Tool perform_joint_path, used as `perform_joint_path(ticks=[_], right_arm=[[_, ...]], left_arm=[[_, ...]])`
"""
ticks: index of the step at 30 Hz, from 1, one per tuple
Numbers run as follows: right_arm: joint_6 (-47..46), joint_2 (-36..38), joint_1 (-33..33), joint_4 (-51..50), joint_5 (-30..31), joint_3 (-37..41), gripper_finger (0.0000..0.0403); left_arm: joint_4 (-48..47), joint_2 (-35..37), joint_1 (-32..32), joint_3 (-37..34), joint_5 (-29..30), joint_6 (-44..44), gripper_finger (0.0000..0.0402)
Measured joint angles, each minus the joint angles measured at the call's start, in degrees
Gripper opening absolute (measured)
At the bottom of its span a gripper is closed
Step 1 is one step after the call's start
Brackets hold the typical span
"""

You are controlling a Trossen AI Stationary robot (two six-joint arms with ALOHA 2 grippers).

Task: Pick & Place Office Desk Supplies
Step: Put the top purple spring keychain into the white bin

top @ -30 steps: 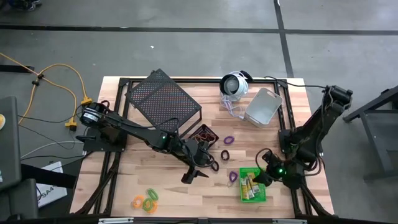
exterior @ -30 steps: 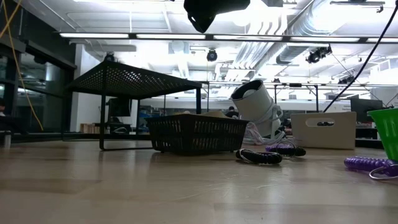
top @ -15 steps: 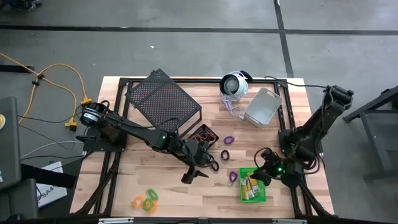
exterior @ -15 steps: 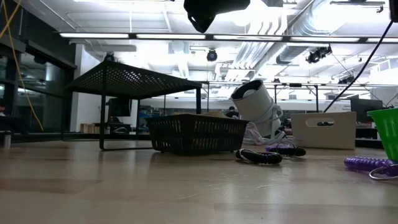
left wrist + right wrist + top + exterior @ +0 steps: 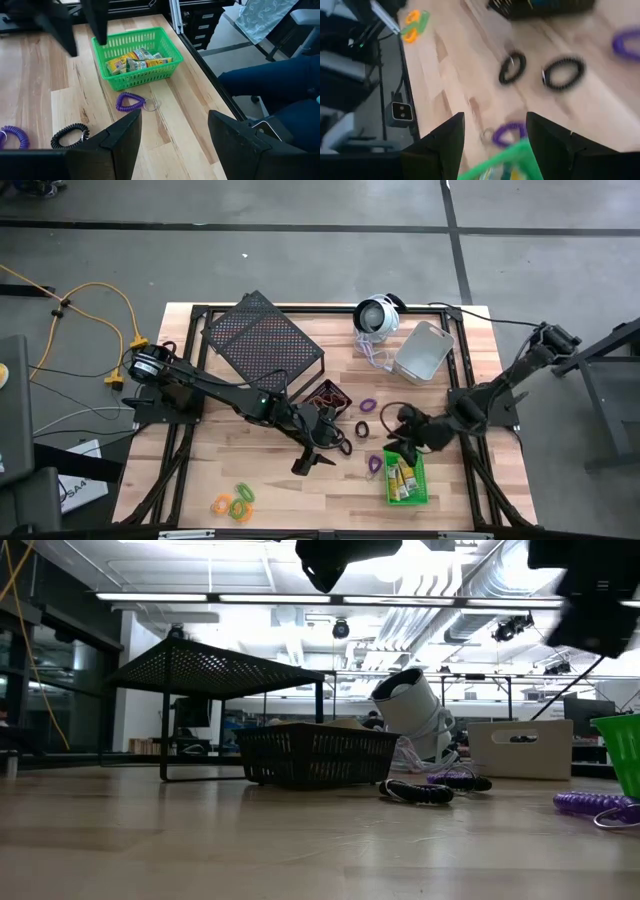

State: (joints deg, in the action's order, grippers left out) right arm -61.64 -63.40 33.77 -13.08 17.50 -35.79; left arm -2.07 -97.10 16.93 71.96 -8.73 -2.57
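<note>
Two grippers are over the wooden surface (image 5: 250, 470), both with fingers spread wide and nothing between them.

Left gripper (image 5: 312, 463): near the middle of the surface, just in front of the small black bin (image 5: 328, 395). In the left wrist view its two dark fingers (image 5: 120, 137) stand well apart, touching nothing, with bare wood between them. It hangs clear of the surface.

Right gripper (image 5: 397, 438): over the far edge of the green bin (image 5: 407, 482), at the surface's right front. In the right wrist view its fingers (image 5: 442, 142) are spread and empty; below them lie the bin's green rim, a purple loop (image 5: 506, 134) and two black loops (image 5: 512, 67).

Supplies:
- The green bin holds the little yellow pieces (image 5: 403, 475).
- One purple loop (image 5: 375, 464) lies just beside the green bin, on its left.
- Another purple loop (image 5: 369, 405) lies farther back, near the black bin.
- A black loop (image 5: 362, 428) lies between the two grippers.
- Orange and green loops (image 5: 235, 502) cluster at the front left, well apart from both grippers.
- The grey bin (image 5: 423, 351) lies at the back right, beside the round white-and-black device (image 5: 377, 315).
- The black mesh rack (image 5: 262, 340) stands at the back, left of centre.
</note>
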Motion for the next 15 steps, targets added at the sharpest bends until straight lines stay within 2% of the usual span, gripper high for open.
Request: perform_joint_path(ticks=[4,11,15], right_arm=[[11.9,0.0,-6.0,2.0,-3.7,0.0,0.0200],[26.2,0.0,-14.1,1.7,-4.7,0.0,0.0200],[33.8,0.0,-18.9,1.8,-7.8,0.0,0.0200]], left_arm=[[0.0,0.0,0.0,0.0,0.0,0.0,0.0223],[0.0,0.0,0.0,0.0,0.0,0.0,0.0223],[0.0,0.0,0.0,0.0,0.0,0.0,0.0223]])
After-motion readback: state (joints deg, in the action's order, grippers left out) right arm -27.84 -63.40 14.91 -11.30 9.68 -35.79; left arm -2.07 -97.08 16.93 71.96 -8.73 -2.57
